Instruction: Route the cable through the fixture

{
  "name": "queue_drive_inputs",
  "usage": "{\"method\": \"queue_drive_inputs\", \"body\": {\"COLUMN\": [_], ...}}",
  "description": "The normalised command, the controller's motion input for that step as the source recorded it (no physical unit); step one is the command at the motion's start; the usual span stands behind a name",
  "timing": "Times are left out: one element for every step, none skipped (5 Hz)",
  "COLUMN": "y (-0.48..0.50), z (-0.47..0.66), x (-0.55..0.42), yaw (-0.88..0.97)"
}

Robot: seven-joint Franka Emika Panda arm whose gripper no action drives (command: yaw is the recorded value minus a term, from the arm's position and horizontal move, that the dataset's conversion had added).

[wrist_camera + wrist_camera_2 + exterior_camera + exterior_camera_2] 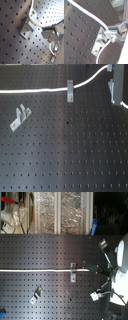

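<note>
Here, on the dark board with holes (60, 159): far on the first exterior view's left, one end of the white cable (30, 89), running flat across the top. Lower down, a small gray clip (20, 117), lying alone, well apart from the cable. Next, near the middle, the fixture (70, 90), standing up, with the cable passing right at it. Then the cable rising toward the gripper (111, 70) at the first exterior view's right. Pinched tight on the cable, as seen in both wrist views (43, 28) (107, 28). In the second exterior view, same cable (35, 270), same fixture (73, 272).
</note>
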Motion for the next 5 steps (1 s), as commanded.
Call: {"method": "queue_drive_inputs", "body": {"y": [-0.379, 0.003, 0.138, 0.264, 0.168], "z": [0.31, 0.00, -0.02, 0.02, 0.00], "x": [-0.315, -0.017, -0.319, -0.455, -0.085], "yaw": [0.00, 0.00, 0.10, 0.25, -0.07]}}
